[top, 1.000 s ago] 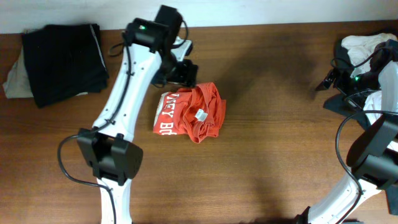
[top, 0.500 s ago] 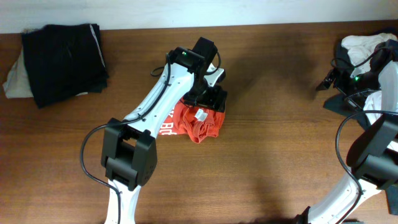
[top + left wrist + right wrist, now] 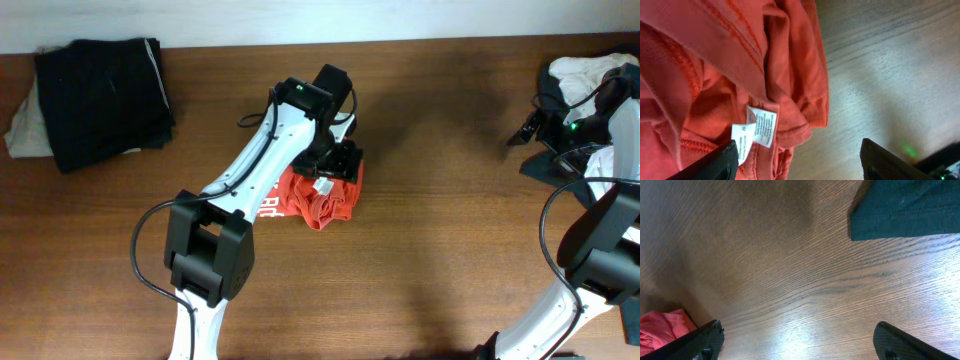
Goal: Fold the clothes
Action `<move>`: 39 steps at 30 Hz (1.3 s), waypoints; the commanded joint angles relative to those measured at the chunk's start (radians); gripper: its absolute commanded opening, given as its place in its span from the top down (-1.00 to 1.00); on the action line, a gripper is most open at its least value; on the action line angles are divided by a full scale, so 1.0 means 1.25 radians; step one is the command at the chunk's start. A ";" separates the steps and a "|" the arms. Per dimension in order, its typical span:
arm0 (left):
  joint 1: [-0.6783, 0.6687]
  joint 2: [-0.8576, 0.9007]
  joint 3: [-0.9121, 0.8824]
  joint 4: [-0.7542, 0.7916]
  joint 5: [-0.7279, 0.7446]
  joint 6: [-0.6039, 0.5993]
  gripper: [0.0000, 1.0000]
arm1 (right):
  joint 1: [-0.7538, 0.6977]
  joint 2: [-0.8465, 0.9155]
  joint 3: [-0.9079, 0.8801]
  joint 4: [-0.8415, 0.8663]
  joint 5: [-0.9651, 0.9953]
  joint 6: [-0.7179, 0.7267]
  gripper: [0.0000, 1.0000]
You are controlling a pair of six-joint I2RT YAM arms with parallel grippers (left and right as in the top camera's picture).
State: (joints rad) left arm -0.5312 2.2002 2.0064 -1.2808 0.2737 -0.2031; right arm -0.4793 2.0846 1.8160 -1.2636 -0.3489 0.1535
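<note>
Orange-red T-shirt (image 3: 322, 203) sits bunched mid-scene on the table (image 3: 450, 220), left gripper (image 3: 799, 150) hovering over its right edge, jaws wide and empty: picking-up step, I'd judge, so next, close on a hem.

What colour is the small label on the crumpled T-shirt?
The label is white; clearest in the left wrist view.

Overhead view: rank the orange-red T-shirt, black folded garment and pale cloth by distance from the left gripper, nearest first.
1. orange-red T-shirt, directly under the left gripper.
2. black folded garment, back left.
3. pale cloth, beyond it at the left edge.
</note>
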 commanded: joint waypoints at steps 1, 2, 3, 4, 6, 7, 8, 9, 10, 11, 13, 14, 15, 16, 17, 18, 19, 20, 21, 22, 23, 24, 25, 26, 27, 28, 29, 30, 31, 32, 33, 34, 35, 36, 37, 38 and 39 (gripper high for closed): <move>-0.002 0.008 -0.008 0.031 -0.015 -0.011 -0.55 | -0.004 0.003 0.014 0.000 -0.004 -0.005 -0.97; -0.002 0.008 -0.008 0.035 -0.015 -0.011 -0.55 | -0.004 0.003 0.014 0.000 -0.004 -0.005 -0.97; -0.002 0.008 -0.008 0.039 -0.015 -0.011 -0.55 | -0.004 0.003 0.014 0.000 -0.005 -0.005 -0.97; -0.002 0.008 -0.008 0.045 -0.016 -0.011 -0.55 | -0.004 0.003 0.014 0.000 -0.004 -0.005 -0.97; -0.002 0.014 -0.008 0.051 -0.016 -0.011 -0.54 | -0.004 0.003 0.014 0.000 -0.004 -0.005 -0.97; -0.002 0.020 -0.008 0.056 -0.015 -0.011 -0.54 | -0.004 0.003 0.014 0.000 -0.004 -0.005 -0.97; -0.002 0.028 -0.008 0.066 -0.016 -0.011 -0.54 | -0.004 0.003 0.014 0.000 -0.004 -0.005 -0.97; -0.002 0.038 -0.008 0.078 -0.015 -0.011 -0.54 | -0.004 0.003 0.014 0.000 -0.004 -0.005 -0.97; -0.002 0.056 -0.008 0.089 -0.015 -0.011 -0.55 | -0.004 0.003 0.014 0.000 -0.004 -0.005 -0.97; -0.002 0.066 -0.008 0.094 -0.015 -0.010 -0.53 | -0.004 0.003 0.014 0.000 -0.004 -0.005 -0.97; -0.002 0.076 -0.008 0.127 -0.016 -0.010 -0.33 | -0.004 0.003 0.014 0.000 -0.005 -0.005 -0.97; -0.003 0.075 -0.004 0.155 -0.015 -0.010 -0.25 | -0.004 0.003 0.014 0.000 -0.004 -0.005 -0.97; -0.004 0.075 0.000 0.173 -0.015 -0.010 -0.19 | -0.004 0.003 0.014 0.000 -0.004 -0.005 -0.97; -0.004 0.075 0.005 0.180 -0.015 -0.010 -0.01 | -0.004 0.003 0.014 0.000 -0.004 -0.005 -0.97; -0.004 0.075 0.015 0.181 -0.016 -0.010 0.28 | -0.004 0.003 0.014 0.000 -0.004 -0.005 -0.97; -0.004 0.075 0.022 0.181 -0.015 -0.010 0.49 | -0.004 0.003 0.014 0.000 -0.004 -0.005 -0.97; -0.004 0.075 0.036 0.181 -0.016 -0.008 0.51 | -0.004 0.003 0.014 0.000 -0.004 -0.005 -0.97; -0.004 0.075 0.046 0.187 -0.022 -0.004 0.50 | -0.004 0.003 0.014 0.000 -0.004 -0.005 -0.97; -0.005 0.075 0.050 0.194 -0.031 -0.004 0.50 | -0.004 0.003 0.014 0.000 -0.004 -0.005 -0.97; -0.005 0.075 0.050 0.201 -0.030 -0.004 0.50 | -0.004 0.003 0.014 0.000 -0.004 -0.005 -0.97; -0.005 0.075 0.050 0.202 -0.031 -0.004 0.50 | -0.004 0.003 0.014 0.000 -0.004 -0.005 -0.98; -0.005 0.075 0.050 0.205 -0.031 -0.004 0.50 | -0.004 0.003 0.014 0.000 -0.004 -0.005 -0.98; -0.005 0.075 0.050 0.216 -0.031 -0.004 0.50 | -0.004 0.003 0.014 0.000 -0.005 -0.005 -0.97; -0.006 0.076 0.050 0.237 -0.031 -0.005 0.50 | -0.004 0.003 0.014 0.000 -0.004 -0.005 -0.97; -0.009 0.077 0.050 0.258 -0.030 -0.005 0.50 | -0.004 0.003 0.014 0.000 -0.004 -0.005 -0.97; -0.014 0.080 0.050 0.275 -0.030 -0.005 0.50 | -0.004 0.003 0.014 0.000 -0.004 -0.005 -0.97; -0.023 0.085 0.050 0.294 -0.030 -0.005 0.38 | -0.004 0.003 0.014 0.000 -0.004 -0.005 -0.97; -0.031 0.090 0.050 0.305 -0.030 -0.005 0.19 | -0.004 0.003 0.014 0.000 -0.004 -0.005 -0.97; -0.038 0.095 0.050 0.310 -0.028 -0.005 0.10 | -0.004 0.003 0.014 0.000 -0.004 -0.005 -0.97; -0.047 0.099 0.050 0.312 -0.028 -0.005 0.09 | -0.004 0.003 0.014 0.000 -0.004 -0.005 -0.97; -0.054 0.099 0.050 0.310 -0.027 -0.005 0.09 | -0.004 0.003 0.014 0.000 -0.004 -0.005 -0.97; -0.063 0.099 0.050 0.311 -0.028 -0.005 0.07 | -0.004 0.003 0.014 0.000 -0.004 -0.005 -0.97; -0.069 0.096 0.061 0.312 -0.027 -0.005 -0.03 | -0.004 0.003 0.014 0.000 -0.004 -0.005 -0.97; -0.070 0.095 0.081 0.307 -0.024 -0.004 -0.16 | -0.004 0.003 0.014 0.000 -0.004 -0.005 -0.97; -0.070 0.093 0.107 0.299 -0.021 -0.004 -0.37 | -0.004 0.003 0.014 0.000 -0.005 -0.005 -0.97; -0.070 0.090 0.133 0.291 -0.022 -0.004 -0.54 | -0.004 0.003 0.014 0.000 -0.004 -0.005 -0.97; -0.070 0.089 0.168 0.276 -0.022 -0.004 -0.69 | -0.004 0.003 0.014 0.000 -0.004 -0.005 -0.97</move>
State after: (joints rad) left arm -0.6197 2.3142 2.1010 -0.9154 0.2436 -0.2199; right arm -0.4793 2.0846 1.8160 -1.2636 -0.3492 0.1535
